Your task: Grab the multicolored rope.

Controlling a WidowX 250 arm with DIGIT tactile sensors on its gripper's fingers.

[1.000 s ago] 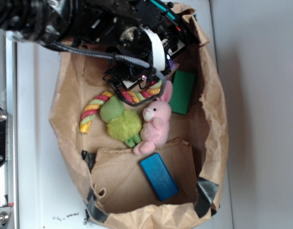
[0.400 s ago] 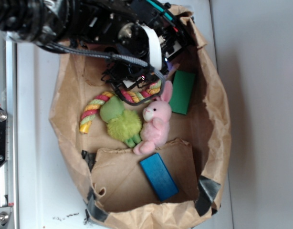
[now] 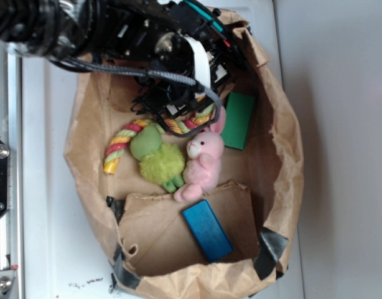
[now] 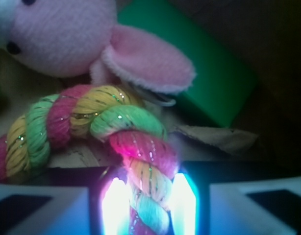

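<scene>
In the exterior view, the claw (image 3: pixel 178 111) hangs inside a brown paper bag (image 3: pixel 85 156), its black frame sitting over the middle of the multicolored rope (image 3: pixel 122 142). The rope curves out from under the claw toward the bag's left wall, ending in a yellow tip, and a shorter stretch shows just right of the claw. Just below the claw lies a fuzzy green plush (image 3: pixel 157 159), touching the rope, with a pink plush rabbit (image 3: pixel 202 163) beside it; one rabbit ear reaches up next to the claw. A green block (image 3: pixel 238 119) lies right of the claw, and a blue block (image 3: pixel 207 230) rests well below on a folded flap of the bag.

In the wrist view, the rope (image 4: pixel 82 117) runs straight into the claw (image 4: pixel 148 205), a twisted length lying between the two lit fingers (image 4: pixel 186 205). The fingers stand close on either side of the rope, gripping it. Just beyond the claw the rabbit's ear (image 4: pixel 148 63) overhangs the rope, with the green block (image 4: pixel 209 78) behind it.
</scene>
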